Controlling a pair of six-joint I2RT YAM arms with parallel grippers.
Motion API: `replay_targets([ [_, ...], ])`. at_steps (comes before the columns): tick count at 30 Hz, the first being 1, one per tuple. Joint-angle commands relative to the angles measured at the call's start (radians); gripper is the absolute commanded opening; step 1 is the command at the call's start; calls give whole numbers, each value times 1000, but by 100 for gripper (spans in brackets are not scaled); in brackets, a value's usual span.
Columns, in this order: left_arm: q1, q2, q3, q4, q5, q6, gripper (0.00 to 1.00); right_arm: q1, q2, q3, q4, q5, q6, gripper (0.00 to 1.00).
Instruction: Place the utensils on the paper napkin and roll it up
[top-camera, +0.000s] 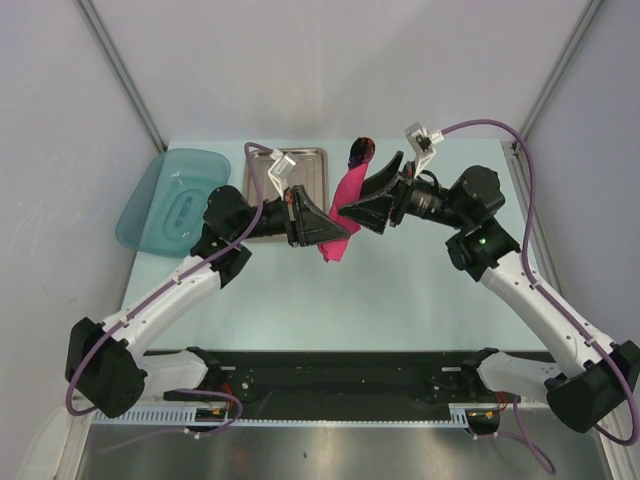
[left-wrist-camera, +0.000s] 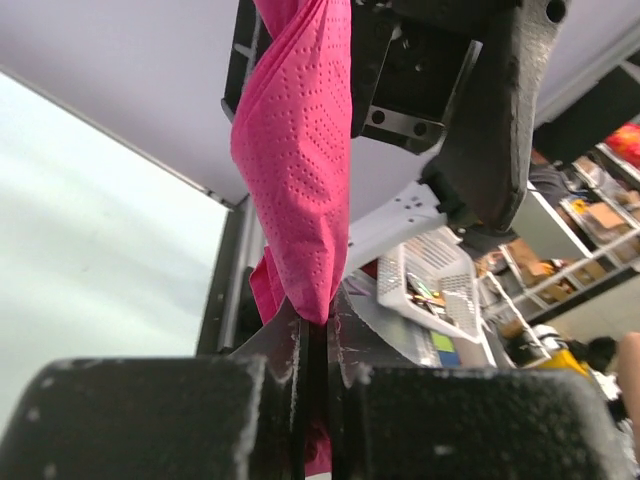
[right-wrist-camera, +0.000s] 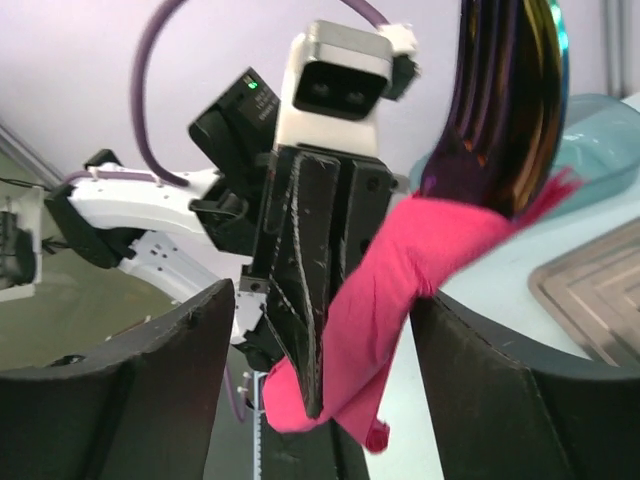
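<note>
The pink paper napkin (top-camera: 345, 195) is rolled into a twisted tube and held up off the table, slanting from back to front. A shiny purple utensil end (right-wrist-camera: 510, 100) sticks out of its far end (top-camera: 362, 152). My left gripper (left-wrist-camera: 315, 330) is shut on the near end of the roll (left-wrist-camera: 295, 150); in the top view it (top-camera: 338, 232) sits at the roll's lower end. My right gripper (right-wrist-camera: 322, 295) stands open around the roll's middle (right-wrist-camera: 400, 290), one finger (right-wrist-camera: 520, 400) touching the paper. From above, the right gripper (top-camera: 365, 195) straddles the roll.
A steel tray (top-camera: 310, 165) lies at the back centre, behind the left wrist. A teal translucent dish (top-camera: 170, 200) sits at the back left. Both show at the right edge of the right wrist view, the tray (right-wrist-camera: 590, 290) and the dish (right-wrist-camera: 600, 130).
</note>
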Motion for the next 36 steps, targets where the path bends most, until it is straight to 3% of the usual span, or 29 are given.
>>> replay_targets([
  [1, 9, -52, 69, -57, -42, 151, 0, -10, -41, 43, -121, 50, -99, 78],
  [4, 11, -56, 83, -91, -44, 200, 0, -7, -37, 17, -132, 51, -107, 91],
  [11, 0, -73, 89, -123, -33, 258, 0, -7, -7, -6, -70, 24, -61, 93],
  [13, 0, -75, 88, -128, -33, 264, 0, -5, 1, -7, -39, -2, -46, 85],
  [14, -1, -75, 89, -129, -33, 266, 0, -2, 5, -13, -27, -13, -23, 74],
  [17, -1, -76, 91, -135, -39, 267, 0, 10, 9, -18, 7, -41, 2, 61],
  [20, -1, -73, 91, -135, -42, 263, 0, 19, 9, -18, -7, -39, -3, 50],
  [25, 0, -72, 100, -145, -44, 267, 0, 22, 13, -9, -39, -35, -12, 41],
  [26, -1, -73, 100, -145, -44, 266, 0, 24, 13, -7, -44, -32, -17, 30],
  [28, -1, -72, 104, -166, -48, 275, 0, 24, 15, -3, -50, -28, -24, 21],
  [29, 0, -73, 106, -178, -48, 280, 0, 22, 15, 0, -51, -25, -30, 3],
  [34, -1, -79, 118, -238, -47, 315, 0, 24, 16, 33, -85, -9, -67, 0],
  [36, -1, -73, 130, -299, -38, 339, 5, 19, 16, 39, -85, -7, -72, 0],
])
